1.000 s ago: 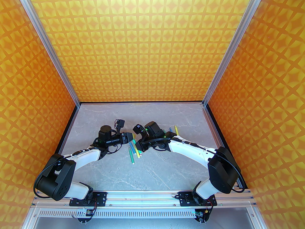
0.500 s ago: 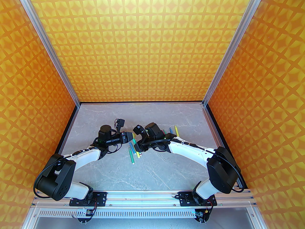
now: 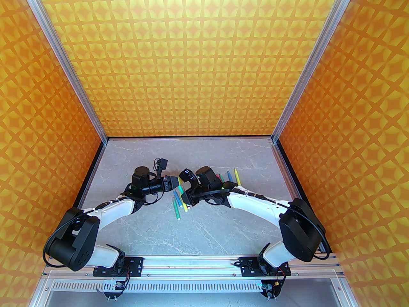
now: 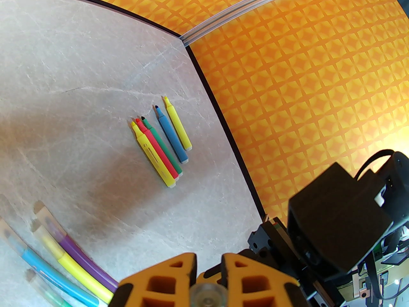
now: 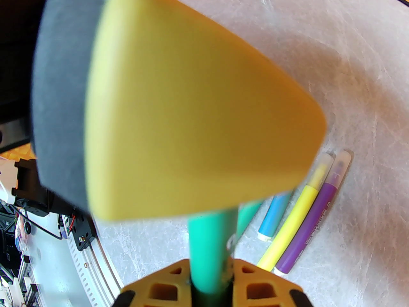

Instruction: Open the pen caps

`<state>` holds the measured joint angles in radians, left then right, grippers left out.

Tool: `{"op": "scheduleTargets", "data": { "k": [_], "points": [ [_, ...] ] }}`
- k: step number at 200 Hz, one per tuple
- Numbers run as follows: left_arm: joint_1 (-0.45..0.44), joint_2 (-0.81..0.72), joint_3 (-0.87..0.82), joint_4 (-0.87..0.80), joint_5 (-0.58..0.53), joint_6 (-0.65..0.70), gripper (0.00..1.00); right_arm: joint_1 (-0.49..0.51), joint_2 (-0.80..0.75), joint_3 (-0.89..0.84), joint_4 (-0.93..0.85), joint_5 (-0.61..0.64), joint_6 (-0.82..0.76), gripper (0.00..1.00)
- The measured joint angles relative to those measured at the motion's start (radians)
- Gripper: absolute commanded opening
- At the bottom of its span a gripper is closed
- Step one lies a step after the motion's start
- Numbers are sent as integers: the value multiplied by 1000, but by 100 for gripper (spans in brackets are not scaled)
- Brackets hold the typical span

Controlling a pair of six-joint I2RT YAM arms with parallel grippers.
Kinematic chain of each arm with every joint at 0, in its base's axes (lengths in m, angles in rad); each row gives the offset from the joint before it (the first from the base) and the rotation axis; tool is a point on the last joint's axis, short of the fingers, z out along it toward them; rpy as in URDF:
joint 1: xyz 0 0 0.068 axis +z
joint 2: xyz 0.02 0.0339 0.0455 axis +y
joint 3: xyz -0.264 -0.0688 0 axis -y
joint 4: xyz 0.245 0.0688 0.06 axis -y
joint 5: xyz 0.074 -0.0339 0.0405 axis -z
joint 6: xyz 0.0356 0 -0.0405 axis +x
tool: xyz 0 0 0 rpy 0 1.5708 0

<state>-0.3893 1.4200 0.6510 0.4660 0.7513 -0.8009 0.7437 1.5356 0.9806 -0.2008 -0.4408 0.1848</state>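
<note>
My left gripper and right gripper meet above the middle of the table, with a green pen held between them. In the right wrist view the right gripper is shut on the green barrel, which runs up behind the left gripper's big yellow finger. In the left wrist view the left gripper is shut on this pen's translucent pen cap, seen end-on between its orange fingers. Capped blue, yellow and purple pens lie on the table below.
Several uncapped pens lie side by side toward the right wall: yellow, red, green, blue and another yellow. The same group shows in the top view. The capped pens lie under the grippers. Orange patterned walls enclose the marble table.
My right gripper has shifted slightly right and toward the front, away from the left gripper, still around the green pen. The left arm has barely moved.
</note>
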Motion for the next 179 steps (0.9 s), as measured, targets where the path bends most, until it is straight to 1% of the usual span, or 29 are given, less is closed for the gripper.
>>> {"op": "scheduleTargets", "data": {
  "k": [33, 40, 68, 109, 133, 161, 179],
  "points": [
    [16, -73, 4, -102, -1, 0, 0, 1, -55, -59, 75, -22, -11, 0],
    [26, -89, 10, -116, -24, 2, 0, 2, -66, -72, 58, -31, -16, 0],
    [116, -144, 53, -165, -135, 4, 0, 2, -89, -156, -11, -43, -30, 0],
    [123, -150, 80, -232, -198, -5, 0, 2, -111, -195, -50, -37, -41, 0],
    [123, -126, 127, -364, -250, 35, 0, -5, -137, -194, -52, 35, -40, 0],
    [123, -62, 218, -571, -335, 142, 0, -34, -128, -167, -92, 187, -26, 0],
    [123, -2, 260, -680, -374, 206, 0, -56, -90, -122, -123, 285, -14, 0]
  ]
}}
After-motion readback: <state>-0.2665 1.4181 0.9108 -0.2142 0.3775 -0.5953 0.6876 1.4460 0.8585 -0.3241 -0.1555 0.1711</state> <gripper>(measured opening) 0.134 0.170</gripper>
